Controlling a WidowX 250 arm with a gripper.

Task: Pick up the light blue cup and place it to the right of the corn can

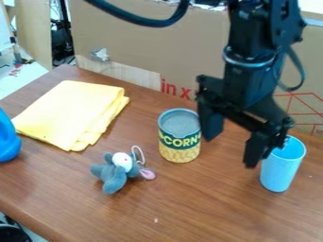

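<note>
The black gripper [230,151] hangs over the right half of the wooden table [189,208], its jaws spread wide with nothing between them. From where I stand, it looks like a moment ahead of any grasp. The can [179,141] stands upright just left of the gripper, and the light-blue cup [281,168] stands upright at its right, partly behind one finger; I can't tell whether that finger touches it. The small grey plush toy [118,172] lies to the left and nearer, its cord loop toward the can. Farther left is the folded yellow cloth [69,111], with a blue object [7,137] at the left edge.

To my eye, taking either upright thing would call for centring the open jaws over it before lowering, since one finger coming down off-centre could knock the can or tip the cup.
</note>
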